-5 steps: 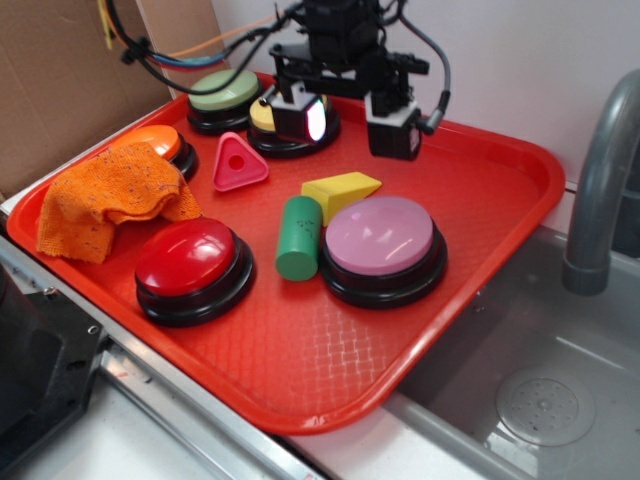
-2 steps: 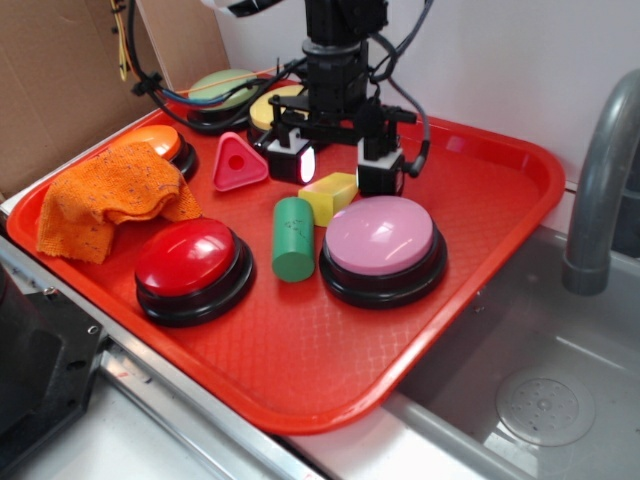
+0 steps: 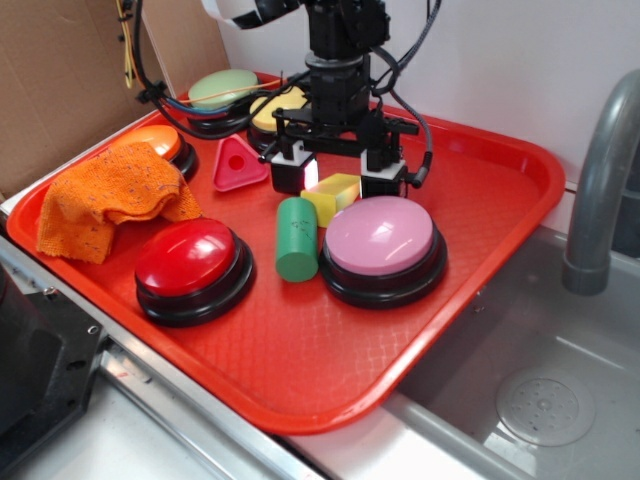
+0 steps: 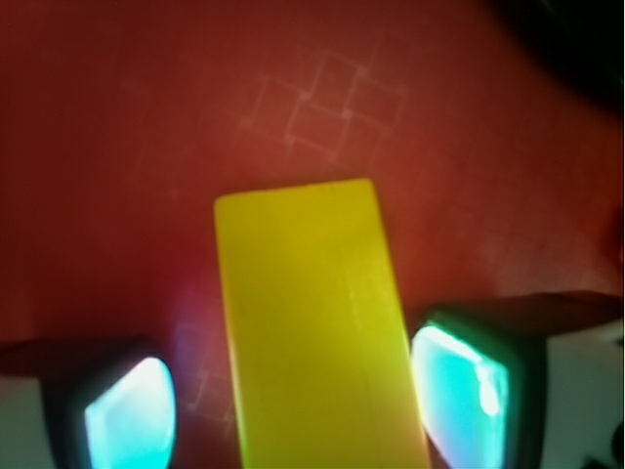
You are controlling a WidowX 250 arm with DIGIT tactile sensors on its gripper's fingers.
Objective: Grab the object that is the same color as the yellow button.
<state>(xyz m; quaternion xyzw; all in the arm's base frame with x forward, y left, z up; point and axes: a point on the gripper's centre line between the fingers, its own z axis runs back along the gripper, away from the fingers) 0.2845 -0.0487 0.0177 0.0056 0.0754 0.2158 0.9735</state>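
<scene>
The yellow wedge-shaped object (image 3: 334,195) lies on the red tray (image 3: 480,180), between the green cylinder and the pink button. My gripper (image 3: 338,176) has come down over it and stands open, one finger on each side of the block. In the wrist view the object (image 4: 312,322) fills the gap between the glowing pads (image 4: 457,386); the right pad is close against it, the left pad stands a little apart. The yellow button (image 3: 277,110) sits at the back of the tray, partly hidden behind the arm.
A green cylinder (image 3: 297,238) and a pink button (image 3: 382,248) flank the block. A red button (image 3: 193,268), an orange cloth (image 3: 110,198), a pink triangle (image 3: 237,166), an orange button (image 3: 160,140) and a green-topped button (image 3: 222,92) share the tray. A sink and faucet (image 3: 600,180) are to the right.
The gripper has moved down, and now straddles the yellow block. The block has shifted slightly.
</scene>
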